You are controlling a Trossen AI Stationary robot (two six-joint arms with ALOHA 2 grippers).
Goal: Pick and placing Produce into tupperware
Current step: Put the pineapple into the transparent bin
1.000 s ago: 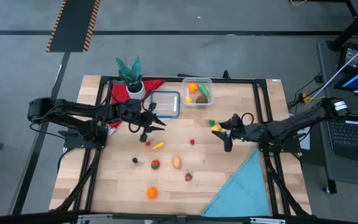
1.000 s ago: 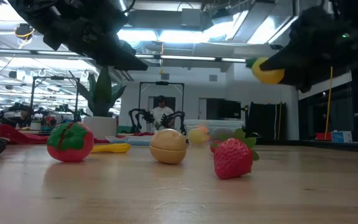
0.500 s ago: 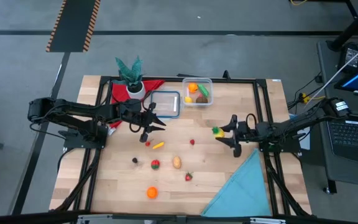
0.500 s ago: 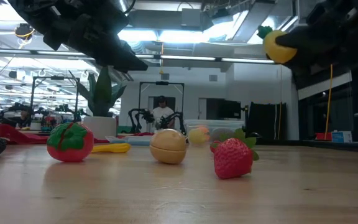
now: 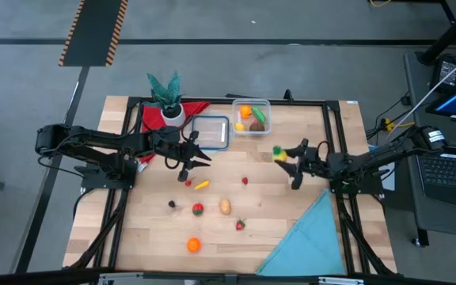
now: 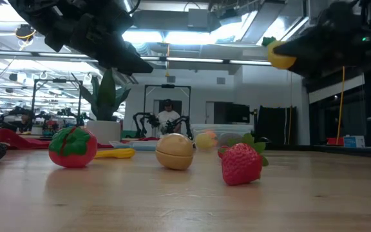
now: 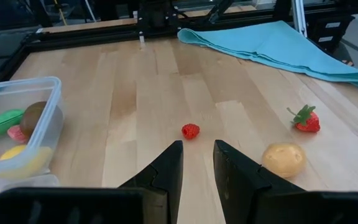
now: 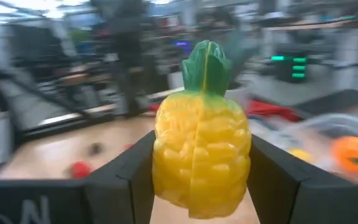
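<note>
My right gripper (image 5: 286,156) hangs over the table's right half, shut on a yellow toy pineapple (image 8: 202,134) with a green crown, a little short of the tupperware (image 5: 251,116). The clear tub stands at the far edge with several pieces of produce in it. My left gripper (image 7: 197,152) hovers over the table's left middle, slightly open, with nothing between its fingers. Loose on the wood lie a raspberry (image 7: 190,130), a potato (image 7: 283,159), a strawberry (image 7: 306,119), a tomato (image 5: 198,209) and an orange (image 5: 193,245). My right gripper pinches the pineapple's body by its two opposite sides (image 8: 163,149) between the two fingers (image 8: 126,177). The fingers lie about level and come from the table's right side. The pineapple (image 6: 279,55) is lifted well clear of the table.
A flat clear lid with a blue rim (image 5: 210,131) lies left of the tub. A potted plant (image 5: 166,93) on a red cloth (image 5: 195,108) stands at the far left. A teal cloth (image 5: 307,237) covers the near right corner. A person (image 6: 167,115) shows far beyond the table.
My right gripper has tipped up to about level and rolled, carrying the pineapple higher and a little toward the table's far edge and the tub. It has stayed shut on the pineapple. The left gripper has kept its place.
</note>
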